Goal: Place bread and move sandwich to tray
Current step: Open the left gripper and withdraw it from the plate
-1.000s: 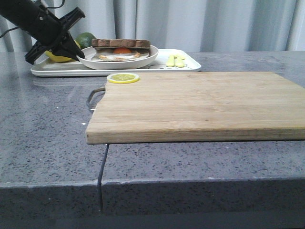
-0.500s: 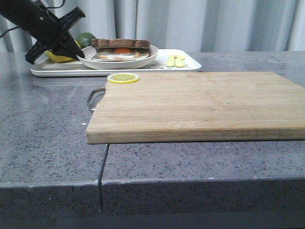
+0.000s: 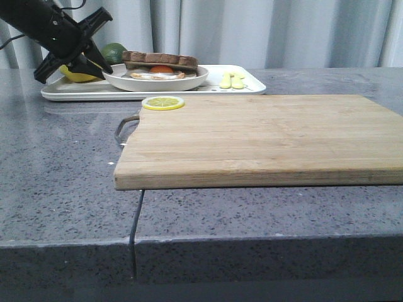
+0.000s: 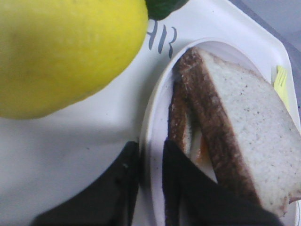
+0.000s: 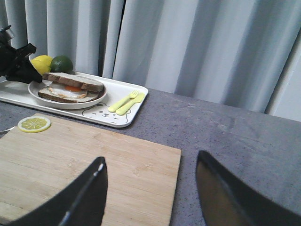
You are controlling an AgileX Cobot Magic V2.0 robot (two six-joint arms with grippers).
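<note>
Grey curtains hang behind my grey speckled counter (image 3: 63,182), where a wooden cutting board (image 3: 252,135) carries a lemon slice (image 3: 162,102) at its far corner. Beyond it lies the white tray (image 3: 245,87), long axis running across my view. My left pincer (image 4: 149,162) is opening around the plate (image 3: 189,80) rim — one finger inside, one outside. Just past the fingertips sits the sandwich (image 3: 159,64), bread (image 4: 249,141) on top, over the egg. A lemon (image 4: 61,52) lies beside the pincer on the tray. My right pincer (image 5: 150,188) stands apart over the board's edge, well away from all this.
</note>
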